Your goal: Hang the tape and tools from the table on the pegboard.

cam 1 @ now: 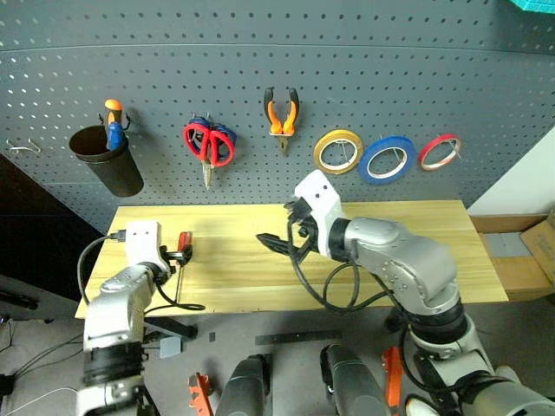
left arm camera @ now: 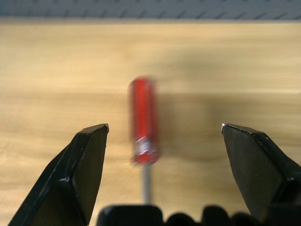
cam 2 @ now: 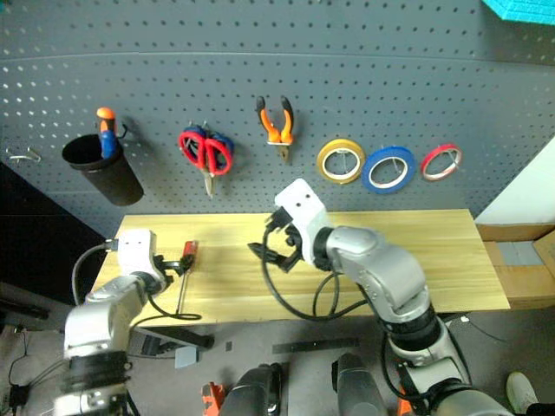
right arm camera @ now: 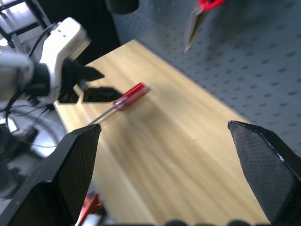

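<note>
Yellow wooden counter [cam 1: 381,251] carries one red screwdriver [cam 1: 182,251] near its left end — dark grey pegboard [cam 1: 347,78] behind. Both claws gape apart, holding nothing — left claw [left arm camera: 164,129] straddling the screwdriver, right claw [right arm camera: 164,129] mid-counter.

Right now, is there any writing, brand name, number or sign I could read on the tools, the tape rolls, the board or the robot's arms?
None: no readable text anywhere.
red screwdriver: plain red handle, no marking to make out.
blue tape, yellow roll, red roll: no print visible.
pliers, red scissors, black cup: no labels seen.
pegboard: only holes.
</note>
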`<action>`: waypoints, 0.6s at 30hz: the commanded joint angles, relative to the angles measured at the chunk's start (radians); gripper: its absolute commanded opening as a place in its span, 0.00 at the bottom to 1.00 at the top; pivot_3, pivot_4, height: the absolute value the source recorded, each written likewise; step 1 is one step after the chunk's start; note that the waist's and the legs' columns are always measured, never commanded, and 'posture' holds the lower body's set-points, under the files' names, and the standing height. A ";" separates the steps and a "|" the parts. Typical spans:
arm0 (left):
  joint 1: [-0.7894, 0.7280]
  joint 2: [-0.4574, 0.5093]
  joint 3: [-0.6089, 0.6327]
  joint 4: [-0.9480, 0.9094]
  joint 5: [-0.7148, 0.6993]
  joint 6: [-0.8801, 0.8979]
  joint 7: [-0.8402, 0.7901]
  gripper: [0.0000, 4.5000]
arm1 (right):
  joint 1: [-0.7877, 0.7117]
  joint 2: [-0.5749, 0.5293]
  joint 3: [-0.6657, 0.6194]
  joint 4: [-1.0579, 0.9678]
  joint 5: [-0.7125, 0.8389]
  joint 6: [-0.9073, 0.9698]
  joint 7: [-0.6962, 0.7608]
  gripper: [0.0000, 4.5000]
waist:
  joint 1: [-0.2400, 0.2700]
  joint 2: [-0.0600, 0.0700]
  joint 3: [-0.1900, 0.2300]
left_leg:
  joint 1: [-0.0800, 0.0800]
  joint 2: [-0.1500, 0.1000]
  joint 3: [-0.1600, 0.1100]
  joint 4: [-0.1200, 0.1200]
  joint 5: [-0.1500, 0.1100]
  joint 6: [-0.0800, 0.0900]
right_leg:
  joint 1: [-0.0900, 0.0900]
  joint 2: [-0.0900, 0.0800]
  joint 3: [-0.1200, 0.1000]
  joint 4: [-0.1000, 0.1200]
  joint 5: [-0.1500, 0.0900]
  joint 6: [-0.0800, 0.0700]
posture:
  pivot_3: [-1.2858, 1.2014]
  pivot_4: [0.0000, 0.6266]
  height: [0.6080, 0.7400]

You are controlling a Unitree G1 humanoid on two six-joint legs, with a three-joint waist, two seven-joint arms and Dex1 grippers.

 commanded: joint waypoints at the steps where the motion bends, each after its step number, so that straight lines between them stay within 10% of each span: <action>1: -0.078 0.033 0.007 0.107 -0.014 0.018 -0.017 0.92 | -0.054 0.076 0.001 0.032 0.003 0.050 -0.056 1.00 | 0.002 0.000 0.003 | 0.000 0.000 0.000 0.000 0.000 0.000 | 0.000 0.000 0.000 0.000 0.000 0.000 | 0.48 0.47 1.00; 18: -0.345 0.012 0.024 0.650 -0.021 -0.112 0.070 0.84 | -0.221 0.102 0.032 0.148 -0.022 0.010 -0.068 1.00 | -0.004 -0.004 0.027 | -0.012 0.000 0.000 -0.003 -0.001 -0.001 | -0.017 -0.006 0.001 0.001 0.001 -0.001 | 0.45 0.52 1.00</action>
